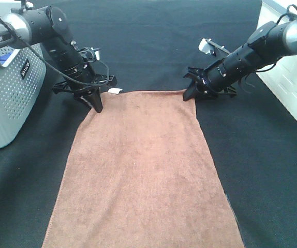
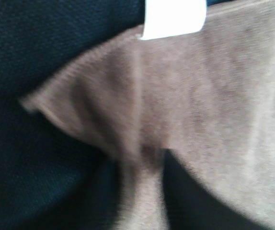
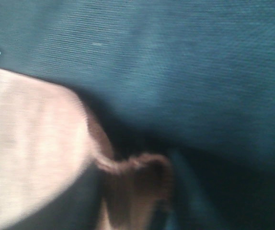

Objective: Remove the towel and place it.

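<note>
Counted: one towel bearing one white tag, on one black table cloth. Two grippers: left gripper, right gripper. One grey perforated bin at the left edge, one white container at the right edge.

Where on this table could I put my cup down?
Bare black cloth lies beyond the far edge of the towel, between the two arms, and in strips on either side of it: one toward the grey perforated box, one toward the white container. The far corners, where the left gripper and right gripper sit, are crowded.
</note>
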